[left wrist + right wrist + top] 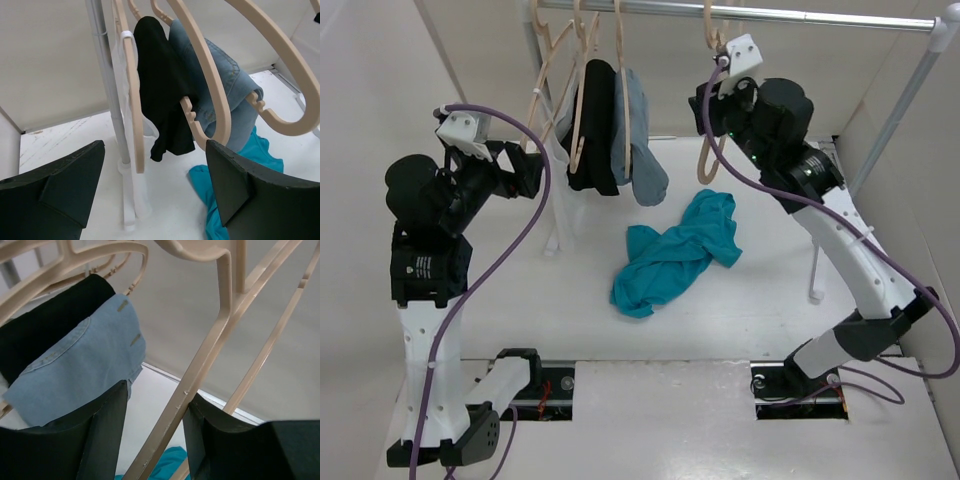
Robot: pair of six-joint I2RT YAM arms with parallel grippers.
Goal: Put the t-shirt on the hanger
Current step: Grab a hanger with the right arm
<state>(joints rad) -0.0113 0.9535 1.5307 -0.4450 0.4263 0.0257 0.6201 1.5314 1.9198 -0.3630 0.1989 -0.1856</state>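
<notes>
T-shirt (675, 255) lies crumpled in a heap on the table (770, 330), mid-table, below and in front of the rail (770, 14), touched by neither arm. Neck, label and sleeves can't be picked out in the bunch. Only slivers show on the wrist cams: a teal patch low right in the left wrist view (260, 155) and a scrap at the bottom edge of the right wrist view (170, 462).

Hanger (706, 160) hangs from the rail right of the clothed ones, bare. From above the right arm's head covers its middle, so only the top near the rail and the lower curve are visible.

Right gripper (157, 395): raised at the hanger, whose slanted bar (200, 370) passes between the two fingers. The bar sits against or very near the right-hand finger (215, 440), and a gap shows on the other side, so it looks parted, not clamped. Contact is hard to confirm at this angle.

Left gripper (155, 190): fingers spread wide, nothing between them, held up facing the left group of hangers. Its finger bases are cut off by the frame bottom.

Black garment (160, 85) and grey-blue garment (225, 75) hang side by side. The hanger with white tie (134, 100) hangs just left of the black garment. All hooks are cropped out at the top of both wrist views.
</notes>
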